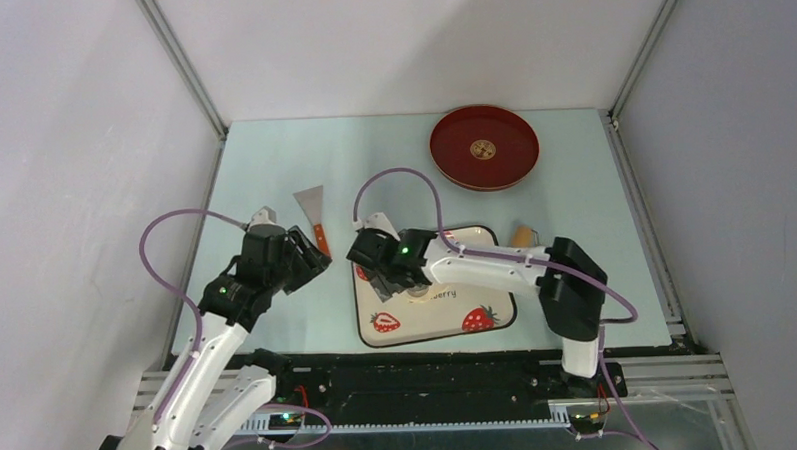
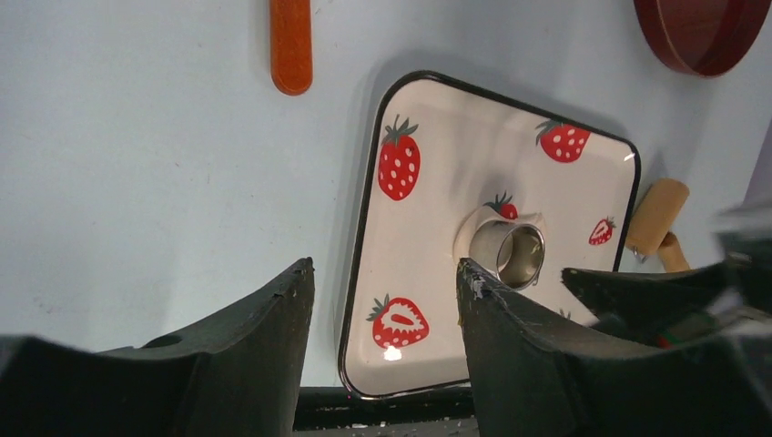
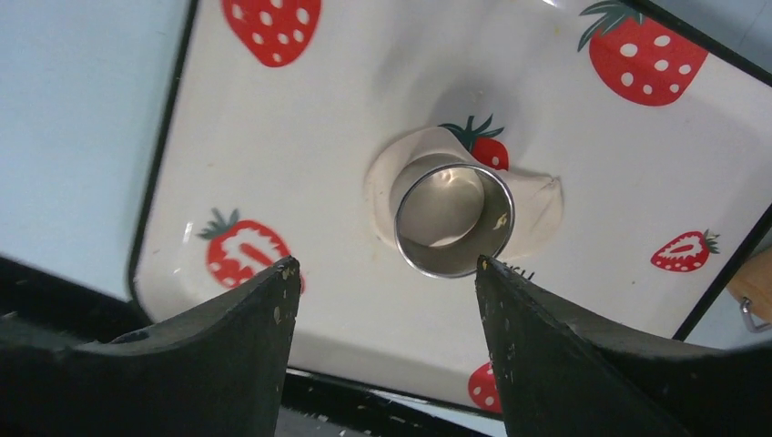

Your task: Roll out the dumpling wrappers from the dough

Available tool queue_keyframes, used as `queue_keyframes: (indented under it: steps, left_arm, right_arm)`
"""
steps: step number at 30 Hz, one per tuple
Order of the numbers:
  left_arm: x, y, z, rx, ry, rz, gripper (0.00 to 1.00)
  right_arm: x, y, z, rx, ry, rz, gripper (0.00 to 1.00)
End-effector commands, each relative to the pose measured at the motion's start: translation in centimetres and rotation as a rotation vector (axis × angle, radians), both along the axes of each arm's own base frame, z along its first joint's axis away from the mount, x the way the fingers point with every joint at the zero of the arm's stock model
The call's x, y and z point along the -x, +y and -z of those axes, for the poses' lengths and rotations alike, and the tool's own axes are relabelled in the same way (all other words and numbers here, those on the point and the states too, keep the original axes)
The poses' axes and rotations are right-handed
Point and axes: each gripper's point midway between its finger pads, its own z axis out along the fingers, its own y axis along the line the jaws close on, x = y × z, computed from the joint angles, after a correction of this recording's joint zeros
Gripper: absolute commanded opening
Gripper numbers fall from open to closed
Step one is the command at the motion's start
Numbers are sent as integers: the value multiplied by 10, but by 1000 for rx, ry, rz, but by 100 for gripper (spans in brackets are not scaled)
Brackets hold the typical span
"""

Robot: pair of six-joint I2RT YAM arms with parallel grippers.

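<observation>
The dough (image 3: 535, 208) is a flattened cream-white sheet on the strawberry-patterned plate (image 3: 300, 137). A steel ring cutter (image 3: 453, 218) stands upright on it. My right gripper (image 3: 384, 269) hovers open just short of the ring, which sits beyond its right fingertip, untouched. No separate dumpling wrappers are in view; the dough inside the ring shows through its open top. My left gripper (image 2: 385, 270) is open and empty over the table, left of the plate. In the left wrist view the ring cutter (image 2: 514, 253) and the dough (image 2: 472, 235) lie beyond its right finger. From above, the right gripper (image 1: 382, 284) covers the dough.
A red tray (image 1: 484, 147) with a gold emblem sits at the back right. A metal scraper (image 1: 312, 210) with an orange handle (image 2: 290, 41) lies left of the plate (image 1: 438, 324), beside my left gripper (image 1: 311, 260). A tan wooden roller (image 1: 523, 236) rests at the plate's right edge.
</observation>
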Motion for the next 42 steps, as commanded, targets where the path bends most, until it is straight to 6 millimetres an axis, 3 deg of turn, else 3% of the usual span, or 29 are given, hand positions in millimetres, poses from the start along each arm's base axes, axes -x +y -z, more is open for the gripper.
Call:
queue_keyframes:
  steps: [1,7,8,9,10,11,12,13,14,19,23,26,32,35,42]
  left_arm:
    - [-6,-17,1,12,5,118,62]
    - [-18,-60,2,99,32,279,60]
    - [-21,-66,6,108,48,293,60]
    - [-23,-78,2,139,30,327,59]
    - [-24,-84,6,146,47,340,59]
    - [-26,-96,2,173,31,370,58]
    - [-28,-103,9,178,50,384,58]
    - [-28,-115,6,200,42,415,57]
    - [-29,-121,15,201,72,429,56]
    - [-30,-160,38,234,143,501,52]
    - [-32,-179,56,228,186,531,49]
    - [-31,-187,66,217,210,544,44]
    - [-28,-184,82,185,241,539,43]
    - [-26,-183,84,182,245,540,38]
    - [-23,-180,89,173,254,537,35]
  right_arm:
    - [0,4,-53,-193,32,42,75]
    - [-8,-32,-69,-459,193,140,69]
    - [-15,-48,-70,-505,200,188,67]
    - [-7,-56,-67,-541,248,186,63]
    - [-19,-65,-69,-585,247,226,60]
    - [-11,-71,-65,-617,298,221,58]
    - [-22,-78,-67,-661,297,261,55]
    - [-15,-82,-61,-687,349,258,54]
    - [-23,-87,-61,-723,353,283,52]
    - [-26,-90,-33,-749,480,335,45]
    - [-32,-73,-18,-791,556,333,38]
    - [-35,-67,-6,-797,593,346,37]
    - [-35,-60,13,-785,642,352,31]
    - [-33,-57,19,-782,655,345,26]
    - [-34,-58,30,-763,666,362,25]
